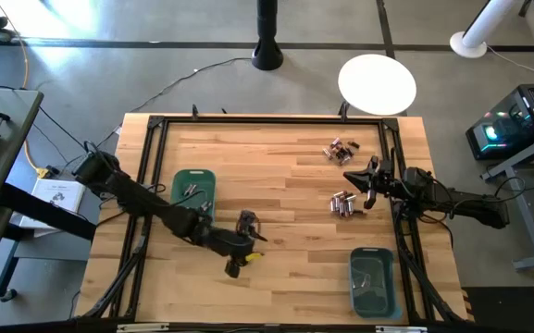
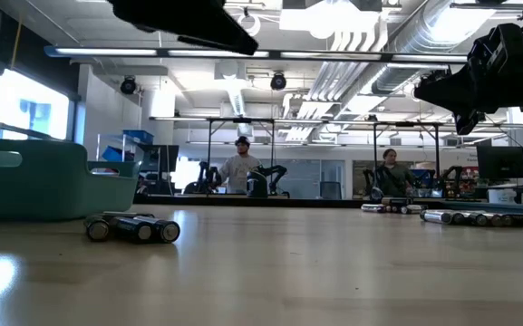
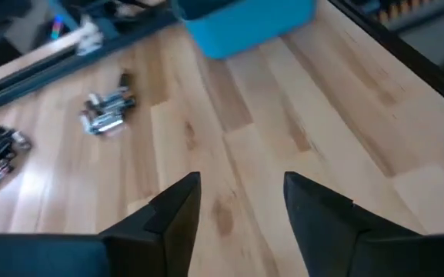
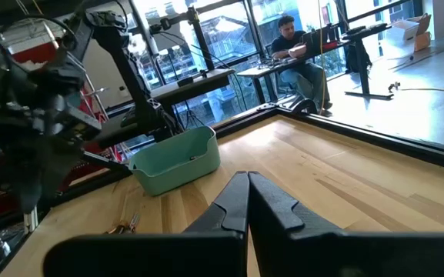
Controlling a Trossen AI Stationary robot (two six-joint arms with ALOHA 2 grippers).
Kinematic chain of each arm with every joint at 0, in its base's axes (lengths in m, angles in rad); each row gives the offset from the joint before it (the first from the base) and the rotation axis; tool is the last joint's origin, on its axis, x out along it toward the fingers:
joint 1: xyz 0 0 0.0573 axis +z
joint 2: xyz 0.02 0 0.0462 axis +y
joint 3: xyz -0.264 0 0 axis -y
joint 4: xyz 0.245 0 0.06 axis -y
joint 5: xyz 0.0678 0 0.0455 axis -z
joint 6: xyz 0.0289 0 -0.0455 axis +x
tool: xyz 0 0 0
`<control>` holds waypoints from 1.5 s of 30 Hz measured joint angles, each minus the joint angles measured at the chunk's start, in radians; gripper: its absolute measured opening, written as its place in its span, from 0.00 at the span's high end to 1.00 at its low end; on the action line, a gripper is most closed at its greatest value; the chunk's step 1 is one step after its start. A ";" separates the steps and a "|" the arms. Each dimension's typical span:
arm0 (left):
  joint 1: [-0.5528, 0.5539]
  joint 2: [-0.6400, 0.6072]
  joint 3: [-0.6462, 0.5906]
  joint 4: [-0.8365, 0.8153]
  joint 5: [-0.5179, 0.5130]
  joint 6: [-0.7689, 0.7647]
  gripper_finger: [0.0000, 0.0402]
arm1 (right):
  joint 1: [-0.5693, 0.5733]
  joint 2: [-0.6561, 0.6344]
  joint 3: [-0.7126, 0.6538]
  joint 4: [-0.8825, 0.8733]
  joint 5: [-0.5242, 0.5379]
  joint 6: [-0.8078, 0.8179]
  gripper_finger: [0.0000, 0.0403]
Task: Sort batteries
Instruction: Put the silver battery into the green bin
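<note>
Hovering over bare wood, the left gripper (image 1: pixel 238 263) is holding its jaws wide. The right gripper (image 1: pixel 366 190) is pinching shut, empty, just beside the small silvery cylindrical batteries (image 1: pixel 343 203); more are lying in the teal plastic bin (image 1: pixel 193 188).

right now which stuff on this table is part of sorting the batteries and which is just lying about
Part of the job:
- silvery battery pile
- dark battery pile
- batteries by the left gripper
- left teal bin, some cells inside
- right teal bin
- left gripper, open
- right gripper, shut

Just lying about:
- white round disc beyond the table
- cables on the floor
</note>
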 joint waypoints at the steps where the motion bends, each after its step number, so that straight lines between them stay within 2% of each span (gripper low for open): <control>1: -0.001 0.012 0.024 -0.042 0.011 0.004 0.52 | 0.000 0.001 0.000 0.000 0.000 0.000 1.00; 7: 0.000 0.096 0.097 -0.256 0.087 -0.017 0.42 | 0.000 0.006 0.000 0.000 0.000 0.000 1.00; 11: 0.002 0.147 0.097 -0.352 0.097 -0.009 0.41 | 0.000 0.009 0.000 0.000 0.000 0.000 1.00; 15: 0.007 0.193 0.097 -0.344 0.098 -0.010 0.44 | 0.000 0.008 0.000 0.000 0.000 0.000 1.00; 24: 0.045 0.277 0.098 -0.333 0.143 -0.049 0.60 | 0.000 0.009 0.000 0.000 0.000 0.000 1.00; 35: 0.091 0.279 0.093 -0.334 0.135 -0.050 0.76 | 0.000 0.008 0.000 0.000 0.000 0.000 1.00; 45: 0.124 0.281 0.078 -0.323 0.177 -0.055 0.89 | 0.000 0.008 0.000 0.000 0.000 0.000 1.00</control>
